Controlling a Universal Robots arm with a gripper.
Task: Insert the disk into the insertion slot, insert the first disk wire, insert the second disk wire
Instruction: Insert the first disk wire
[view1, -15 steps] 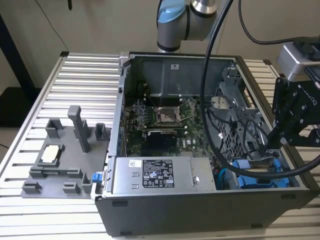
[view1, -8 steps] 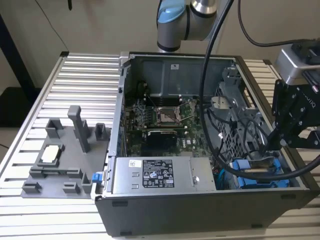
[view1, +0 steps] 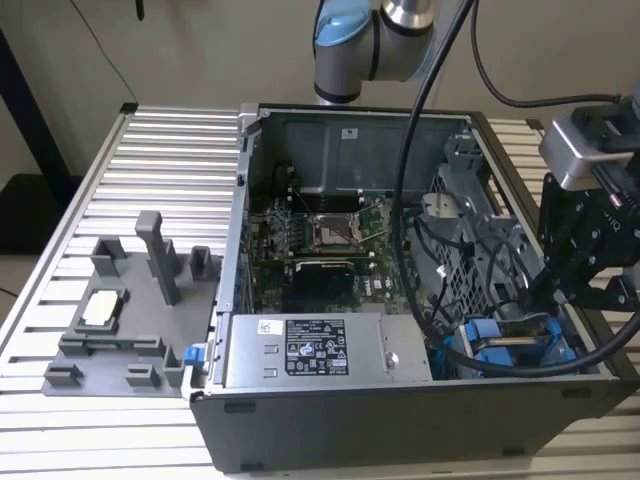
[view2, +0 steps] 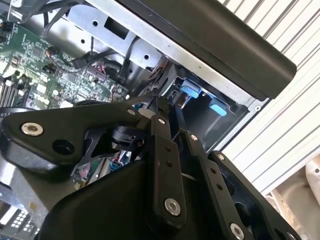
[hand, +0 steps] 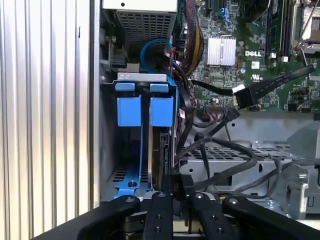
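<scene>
One disk (hand: 152, 145) is what concerns us. We see it edge-on in the first wrist view, standing inside the insertion slot (hand: 111, 150) of the grey cage, so we judge the first step done. Its long axis runs straight away from the claw (hand: 177, 196), out to the two blue tabs (hand: 129, 110) at the cage's far end. The disk's near end lies just beside the claw, whose fingers are pressed together on a small black plug (hand: 178, 181). We take this plug for one of the disk wires. It sits right at that near end, though we cannot tell whether it is seated or merely touching. The relation that matters is therefore a short one: plug and disk end lie in line along the disk's length, with almost no gap between them. Room is tight. On one side of the slot the side wall of the computer case (hand: 95, 125) stands close, with the slatted desk (hand: 45, 125) beyond it. On the other side a tangle of black cables (hand: 225, 165) lies over the perforated panel (hand: 220, 152), close against the claw. In the exterior view the claw reaches into the case's corner nearest the desk's near edge, on the exterior view's right, well apart from the grey fixture (view1: 130, 300) on the exterior view's left.
</scene>
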